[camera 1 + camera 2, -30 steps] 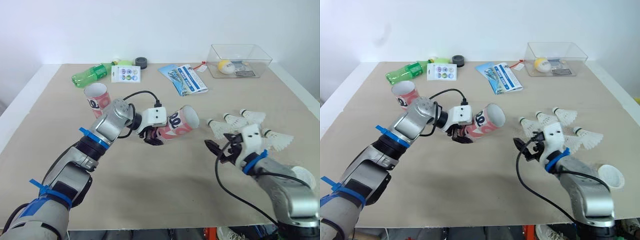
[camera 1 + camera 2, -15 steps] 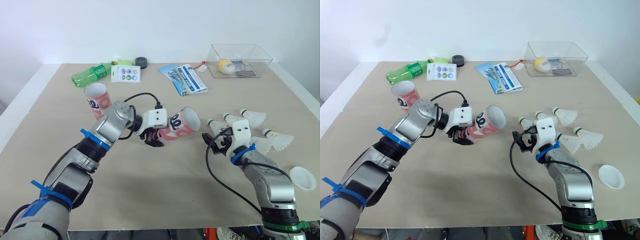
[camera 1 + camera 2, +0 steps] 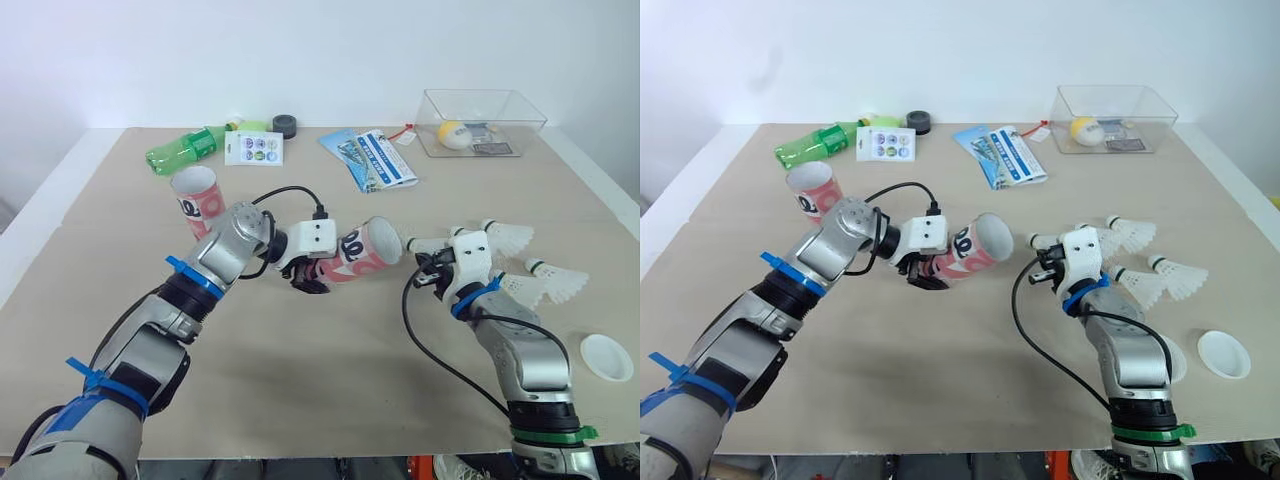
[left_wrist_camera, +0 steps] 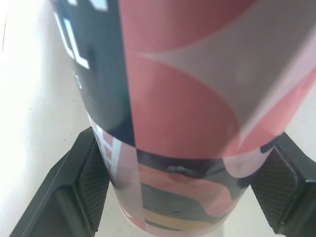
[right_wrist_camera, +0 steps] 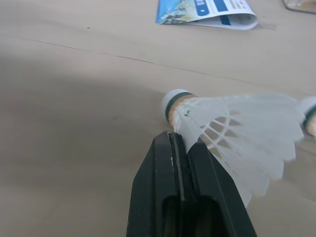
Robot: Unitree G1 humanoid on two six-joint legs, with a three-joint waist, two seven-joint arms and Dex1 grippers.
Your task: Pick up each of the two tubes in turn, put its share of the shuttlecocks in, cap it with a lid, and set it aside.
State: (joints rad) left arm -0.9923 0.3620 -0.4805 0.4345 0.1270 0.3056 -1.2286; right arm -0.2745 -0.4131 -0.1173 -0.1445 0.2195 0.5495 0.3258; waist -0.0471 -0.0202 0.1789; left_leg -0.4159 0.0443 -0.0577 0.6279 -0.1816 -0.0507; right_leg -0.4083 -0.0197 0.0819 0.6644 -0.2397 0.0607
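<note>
- Pink-and-dark tube (image 3: pixel 358 250) is lying tilted in the left gripper (image 3: pixel 308 281), with its open mouth facing the robot's right. The black fingers (image 4: pixel 91 190) are clamping it from both sides, near the end away from the mouth.
- The right gripper (image 5: pixel 175 140) is pinching a shuttlecock (image 5: pixel 232 128) by the edge of its feather skirt, its two fingers pressed together on the feathers.
- The held shuttlecock is still lying on the table, a little to the right of the tube's mouth with its cork pointing toward the rim. A small gap is showing between them, so it is outside the tube.
- A second tube (image 3: pixel 195 194) is standing upright on the table (image 3: pixel 300 380), beyond the left forearm and well apart from the right gripper.
- Loose shuttlecocks (image 3: pixel 505 236) are lying on the table just to the right of the right gripper, corks pointing roughly toward the tubes.
- A white lid (image 3: pixel 606 356) is sitting flat near the table's right edge, beside the right forearm and well apart from both tubes.
- Along the far side, a green bottle (image 3: pixel 184 151) is lying on its side next to a sticker card (image 3: pixel 252 148) and a black roll (image 3: pixel 285 125).
- A brochure (image 3: pixel 372 158) is lying near the middle.
- A clear box (image 3: pixel 510 120) holding a yellow ball (image 3: pixel 451 132) is sitting at the far right.
</note>
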